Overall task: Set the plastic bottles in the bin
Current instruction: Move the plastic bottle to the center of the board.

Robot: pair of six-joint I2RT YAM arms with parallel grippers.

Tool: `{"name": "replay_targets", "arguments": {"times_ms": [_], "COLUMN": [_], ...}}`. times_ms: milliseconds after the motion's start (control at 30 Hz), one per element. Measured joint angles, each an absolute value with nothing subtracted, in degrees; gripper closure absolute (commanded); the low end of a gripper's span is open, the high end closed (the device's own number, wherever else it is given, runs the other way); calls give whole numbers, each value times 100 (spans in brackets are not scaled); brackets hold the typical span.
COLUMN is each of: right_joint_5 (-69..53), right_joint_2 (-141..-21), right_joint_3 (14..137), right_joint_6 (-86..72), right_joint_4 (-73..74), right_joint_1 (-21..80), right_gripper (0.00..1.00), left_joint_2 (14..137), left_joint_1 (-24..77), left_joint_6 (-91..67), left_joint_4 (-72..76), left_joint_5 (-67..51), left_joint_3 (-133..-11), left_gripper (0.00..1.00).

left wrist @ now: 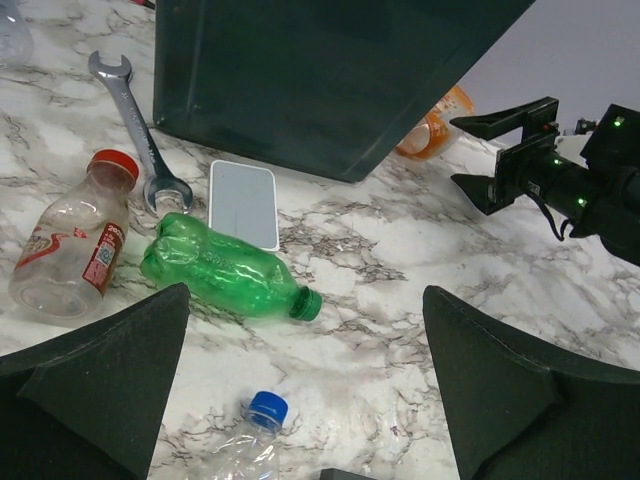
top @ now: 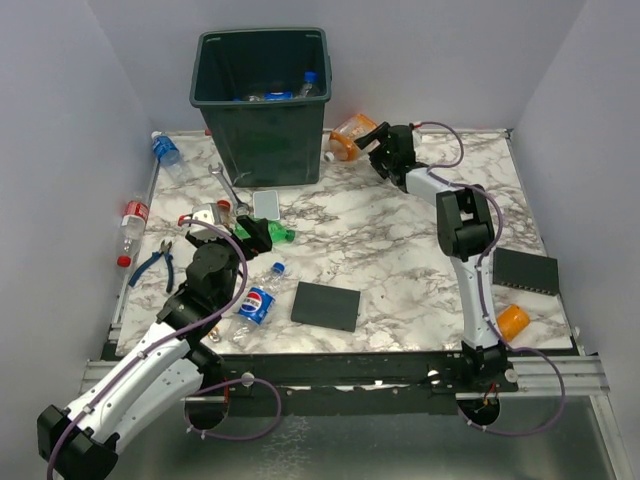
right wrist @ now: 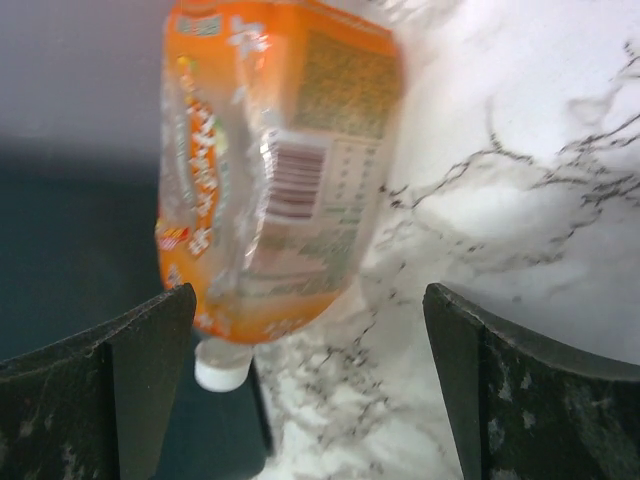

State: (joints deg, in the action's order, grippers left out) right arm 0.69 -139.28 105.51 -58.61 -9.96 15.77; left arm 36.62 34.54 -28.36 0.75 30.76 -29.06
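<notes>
Marble table (top: 400, 240); the green bin (top: 262, 140) at its back holds a few bottles (top: 308, 83).
Both grippers gape: left gripper (top: 262, 234) near a green bottle (left wrist: 225, 268), right gripper (top: 370, 142) facing an orange-labelled bottle (right wrist: 280, 170) beside the bin.

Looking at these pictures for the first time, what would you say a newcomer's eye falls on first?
The tall dark green bin at the far edge of the table, with a few bottles already inside, dominates. Just to its right, the open right gripper frames an orange-labelled bottle lying flat. Nearer, the left gripper hangs open over a crushed green bottle near a wrench.
</notes>
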Motion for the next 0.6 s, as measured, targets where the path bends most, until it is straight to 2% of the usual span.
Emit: {"name": "replay_targets", "arguments": {"times_ms": [200,267,367,600], "right_joint_5": [102,106,99,64], "right_joint_2": [-14503,-14682,-14925,-15111], "right_joint_3": [11214,11474,11791,11784], "right_joint_6": [-6178,-6278,-6434,-6816], "right_joint_4": [-1013,-1002,-1024,-1260], "right_joint_1": [1518,1498,1487,1487], "right_gripper": [4,8,18,55], "left_joint_2": [3730,3754,3798,3896], "left_joint_1": [3454,3454,3454,3454], "left_joint_6": [-2764,-2740,-2711,-2689], "left_joint_4": [75,73,73,73], "left_joint_5": [3179,3214,3262,3267], "left_joint_3": [-2906,-2906,-2906,-2906], "left_gripper": [1,1,1,1]}}
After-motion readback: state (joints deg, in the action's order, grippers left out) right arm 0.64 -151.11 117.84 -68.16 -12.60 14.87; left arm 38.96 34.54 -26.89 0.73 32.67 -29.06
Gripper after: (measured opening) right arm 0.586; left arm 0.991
